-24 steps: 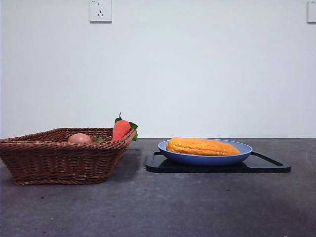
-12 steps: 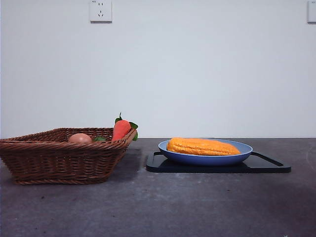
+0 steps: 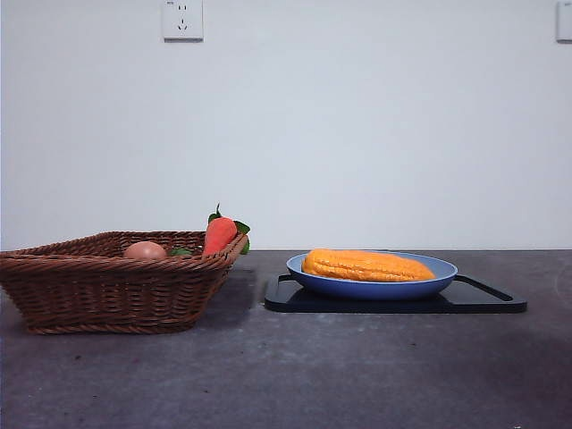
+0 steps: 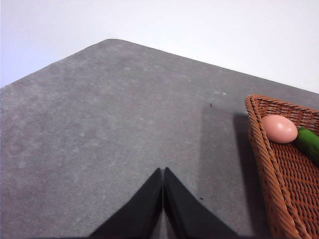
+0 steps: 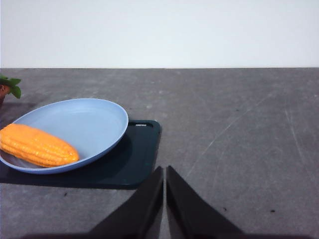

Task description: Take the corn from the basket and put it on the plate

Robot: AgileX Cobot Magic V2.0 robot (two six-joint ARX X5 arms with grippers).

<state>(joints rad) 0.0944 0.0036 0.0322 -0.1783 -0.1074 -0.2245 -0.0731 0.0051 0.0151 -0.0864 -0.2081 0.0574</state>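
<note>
Left claw [image 4: 163,172] closed | right claw [image 5: 164,170] closed | corn [image 3: 366,265] on plate [image 3: 442,279]

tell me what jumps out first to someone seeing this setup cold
The bright orange-yellow corn lying in the light-blue plate, which sits on a black tray. Beside it stands the brown wicker basket, a red-orange carrot leaning on its rim and a brown egg inside.

No readable text, label, brand or number shows in any view. The wall socket [image 3: 182,20] carries a tiny mark at its upper left corner, too small to read.
</note>
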